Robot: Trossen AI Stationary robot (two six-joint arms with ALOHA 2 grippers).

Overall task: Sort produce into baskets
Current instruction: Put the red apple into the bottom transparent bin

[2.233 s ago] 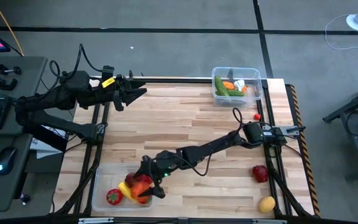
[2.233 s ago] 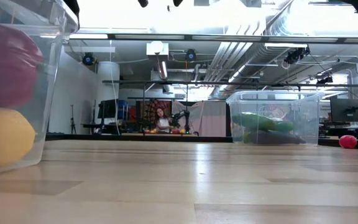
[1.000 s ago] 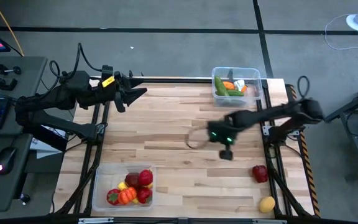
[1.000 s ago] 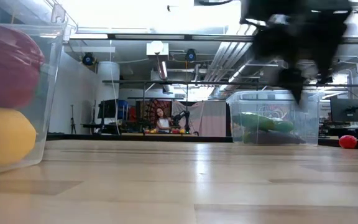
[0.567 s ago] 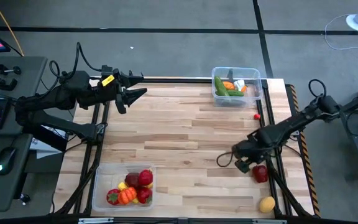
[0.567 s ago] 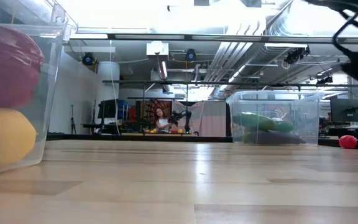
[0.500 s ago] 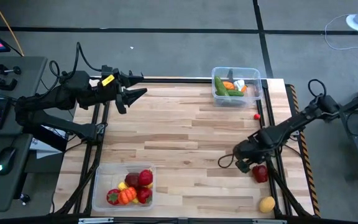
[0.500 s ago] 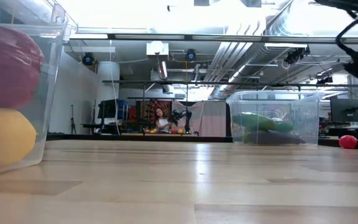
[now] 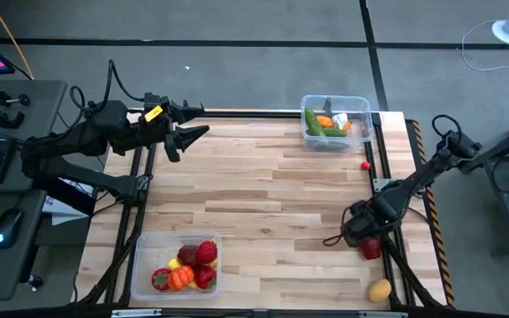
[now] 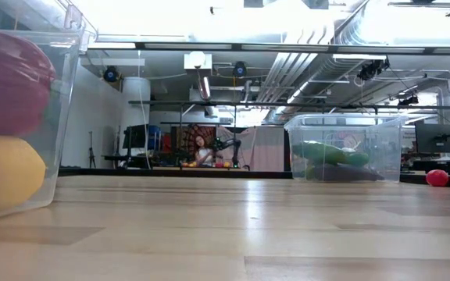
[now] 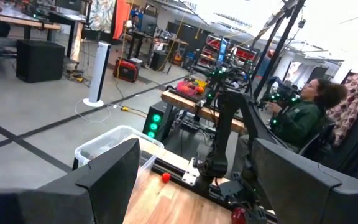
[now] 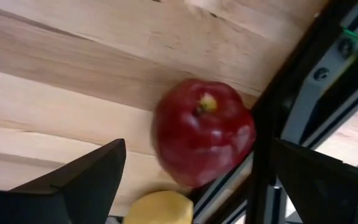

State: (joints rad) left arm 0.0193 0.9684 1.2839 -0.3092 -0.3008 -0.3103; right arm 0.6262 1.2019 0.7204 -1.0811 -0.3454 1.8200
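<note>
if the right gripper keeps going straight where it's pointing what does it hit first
Most likely the red apple: the open right gripper points down at it, centred between the fingers in the wrist view. The lemon lies just beyond. How far off the apple is remains unclear.

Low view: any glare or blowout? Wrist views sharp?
Low view: ceiling blown out white, sheen on the table. Right wrist view: red apple slightly smeared, dark fingers soft at the frame edge. Left wrist view: bright window washes out the upper right.

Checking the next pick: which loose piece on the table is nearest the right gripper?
The red apple, directly under the right gripper; the lemon and small red piece lie farther off.
</note>
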